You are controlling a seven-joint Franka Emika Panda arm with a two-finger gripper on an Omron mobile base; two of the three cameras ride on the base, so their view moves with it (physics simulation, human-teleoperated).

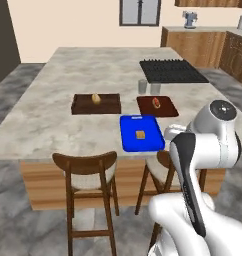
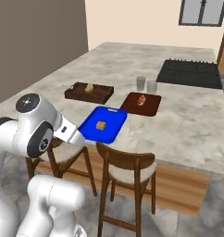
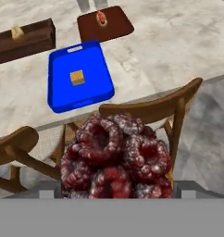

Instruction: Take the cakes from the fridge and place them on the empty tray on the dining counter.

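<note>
The gripper (image 3: pixel 115 196) holds the dark red round cake (image 3: pixel 115 157) above a chair (image 3: pixel 153 111) beside the dining counter (image 1: pixel 43 115), while the tan square cake (image 1: pixel 140 134) sits on the blue tray (image 1: pixel 128 142).

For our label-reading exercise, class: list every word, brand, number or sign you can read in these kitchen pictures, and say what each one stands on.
None can be read in any view.
The blue tray, the tan-yellow cake on it, the dark brown wooden tray, the reddish-brown board and the two glasses carry no lettering.
The dark red cake in the gripper is also unmarked.
</note>
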